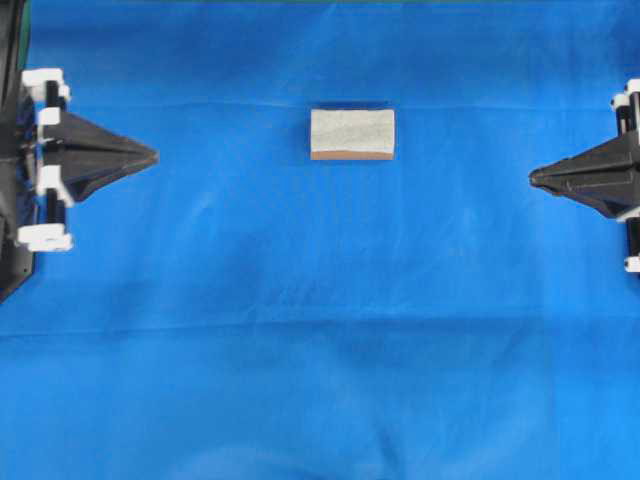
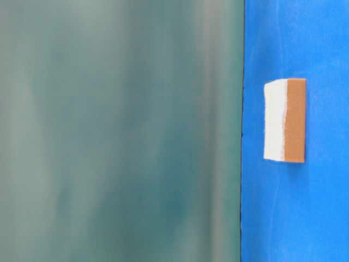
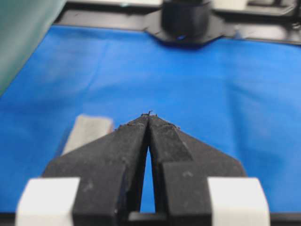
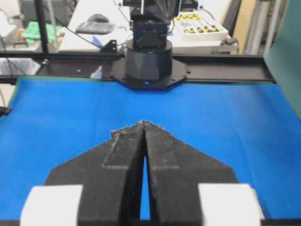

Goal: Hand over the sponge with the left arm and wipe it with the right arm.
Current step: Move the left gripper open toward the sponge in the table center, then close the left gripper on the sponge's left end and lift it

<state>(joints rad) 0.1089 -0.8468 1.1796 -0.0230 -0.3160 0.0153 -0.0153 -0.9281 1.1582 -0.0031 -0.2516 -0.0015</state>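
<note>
The sponge (image 1: 352,133) lies flat on the blue cloth near the back middle, pale speckled top up, tan layer along its near edge. It also shows in the table-level view (image 2: 284,120) and, blurred, in the left wrist view (image 3: 87,132) left of the fingers. My left gripper (image 1: 152,156) is moving at the left edge, shut and empty, tips touching (image 3: 149,114). My right gripper (image 1: 534,177) rests at the right edge, shut and empty, tips touching (image 4: 143,124). Both are far from the sponge.
The blue cloth (image 1: 320,330) covers the table. A green backdrop (image 2: 120,131) fills the left of the table-level view. The opposite arm's black base (image 4: 148,61) stands at the far cloth edge, with a cluttered bench behind it.
</note>
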